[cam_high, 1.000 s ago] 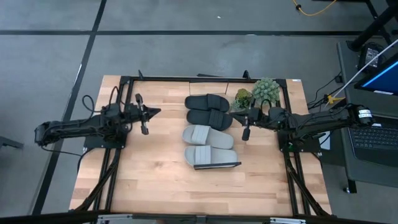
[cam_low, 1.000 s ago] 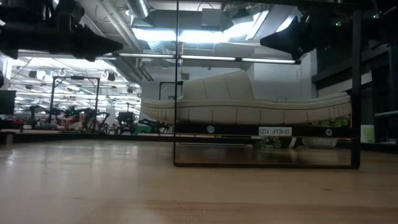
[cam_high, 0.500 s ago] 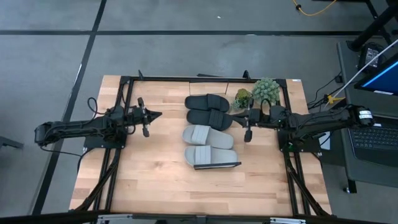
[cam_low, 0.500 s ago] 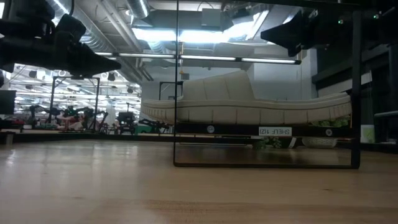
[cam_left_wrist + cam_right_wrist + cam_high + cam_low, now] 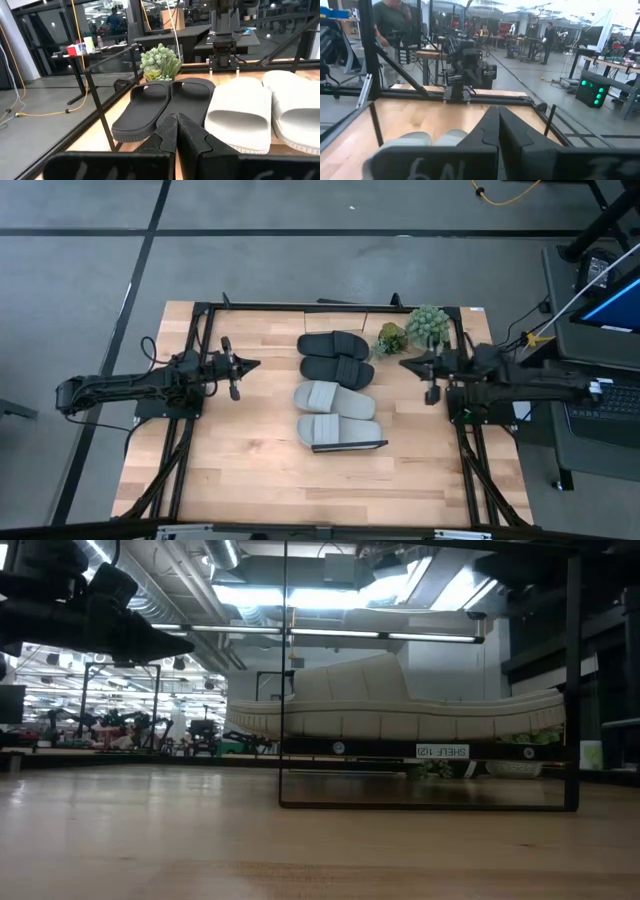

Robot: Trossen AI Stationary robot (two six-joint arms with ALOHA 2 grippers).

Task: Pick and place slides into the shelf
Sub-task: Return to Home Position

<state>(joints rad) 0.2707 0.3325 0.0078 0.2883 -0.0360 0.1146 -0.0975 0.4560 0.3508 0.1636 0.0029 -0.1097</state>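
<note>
Black slides (image 5: 336, 357) and grey slides (image 5: 335, 416) fill the shelf (image 5: 380, 747), plant (image 5: 412, 330) beside it; left hand (image 5: 253, 364) and right hand (image 5: 405, 362) flank it, both pinched together.

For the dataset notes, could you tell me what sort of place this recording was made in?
Likely a robotics lab or workshop: other workbenches beyond the table, exposed ceiling ducts, a laptop alongside.

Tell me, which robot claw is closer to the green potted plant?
Right. Seen from above, the right gripper hangs close beside the green potted plant. The left gripper is far off, on the other side of the black rubber slides.
</note>
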